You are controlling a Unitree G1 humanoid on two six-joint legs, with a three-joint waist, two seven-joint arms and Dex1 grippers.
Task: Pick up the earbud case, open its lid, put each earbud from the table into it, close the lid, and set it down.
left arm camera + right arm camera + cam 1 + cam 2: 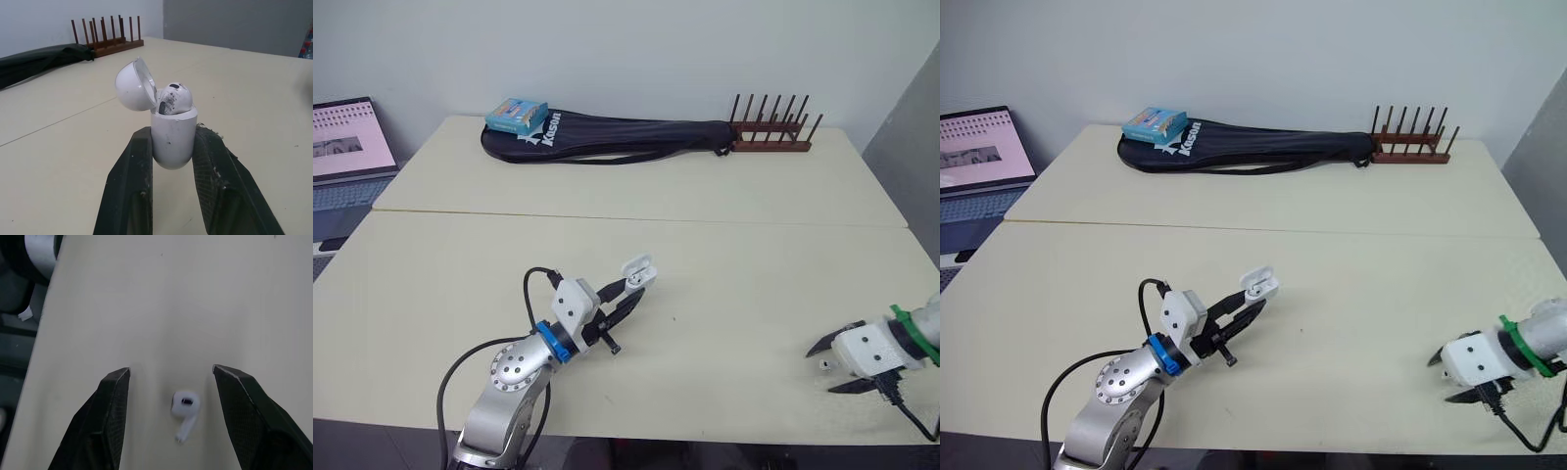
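**Status: Earbud Case Held Open, One Earbud Seated, One on the Counter**

**Head views (left and right eye).** The left claw [631, 291] is closed on the earbud case [637, 278] and holds it well above the pale counter [724, 245]. The lid [639, 263] of the earbud case is swung open. The right claw [819, 370] is well apart from the earbud case, on the robot's right and nearer the robot. Its two fingers are spread, and the loose earbud [823, 365] lies on the counter between them. Far beyond the earbud case lies a dark racket bag [607, 137]. A blue box [517, 115] rests on the bag's left end, and a wooden rack [771, 132] stands at its right end. A laptop [347, 147] sits beyond the earbud case, far to the left, off the counter.

**Left wrist view.** Both black fingers [134, 186] press against the lower body of the earbud case, one on each side. The case stands upright with its lid tipped back on the hinge. The seated earbud [176, 98] sits in the mouth of the case, its rounded head showing above the rim.

**Right wrist view.** The fingers [115, 401] are wide apart. The loose earbud lies flat on the counter between them, touching neither, and is somewhat nearer one finger than the other.
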